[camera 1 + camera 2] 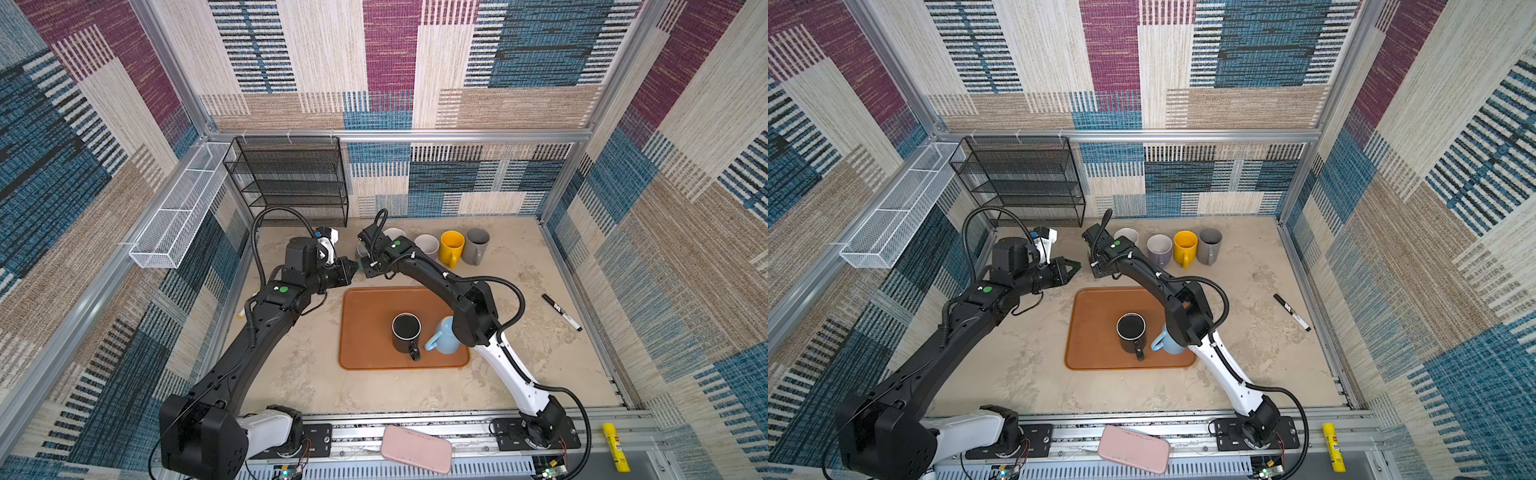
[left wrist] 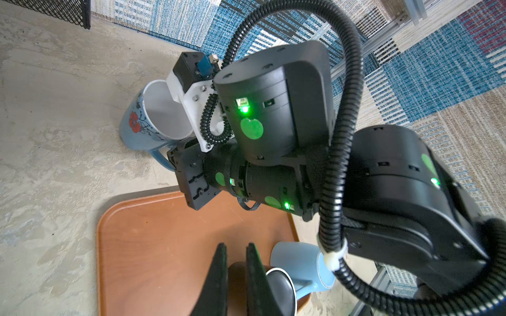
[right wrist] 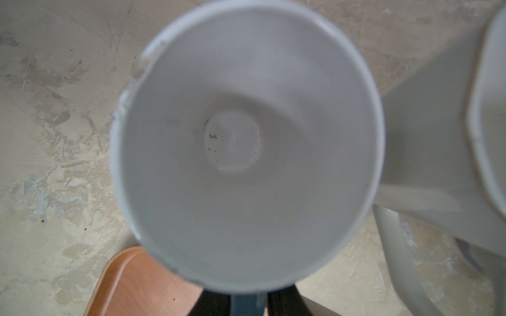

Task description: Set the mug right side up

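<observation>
Standing upright (mouth up), floral mug (image 3: 246,142), handle between right gripper (image 3: 247,301) fingers

Right wrist view blurs the mug (image 3: 246,136) rim and cuts off the right claw (image 3: 247,305), grip unclear; both top views hide its tips beneath the wrist (image 1: 391,248)

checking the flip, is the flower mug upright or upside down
Upright: the flower mug stands mouth up, and the right wrist view looks down into it.

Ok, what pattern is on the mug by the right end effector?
Pale blue mug, red flower on dark stems; left wrist view.
</observation>
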You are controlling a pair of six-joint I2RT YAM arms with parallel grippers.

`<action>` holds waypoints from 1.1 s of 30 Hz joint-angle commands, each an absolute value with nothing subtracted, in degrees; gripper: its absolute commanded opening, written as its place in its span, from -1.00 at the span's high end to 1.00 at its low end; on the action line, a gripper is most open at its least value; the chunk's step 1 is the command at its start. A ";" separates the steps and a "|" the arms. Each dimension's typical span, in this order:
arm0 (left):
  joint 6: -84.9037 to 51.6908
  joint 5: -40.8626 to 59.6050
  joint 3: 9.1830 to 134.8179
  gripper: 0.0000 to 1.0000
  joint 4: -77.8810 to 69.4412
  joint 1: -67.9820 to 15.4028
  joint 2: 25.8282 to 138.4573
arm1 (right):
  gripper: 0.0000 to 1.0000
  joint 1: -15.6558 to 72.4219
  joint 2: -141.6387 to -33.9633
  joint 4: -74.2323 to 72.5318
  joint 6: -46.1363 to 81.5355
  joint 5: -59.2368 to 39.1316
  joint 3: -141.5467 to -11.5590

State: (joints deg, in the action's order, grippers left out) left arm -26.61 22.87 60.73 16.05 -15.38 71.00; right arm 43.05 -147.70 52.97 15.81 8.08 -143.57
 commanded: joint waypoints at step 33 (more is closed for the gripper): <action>-29.94 7.64 64.73 0.52 25.10 -16.16 82.50 | 0.33 42.98 -140.82 43.84 16.17 -8.55 -135.42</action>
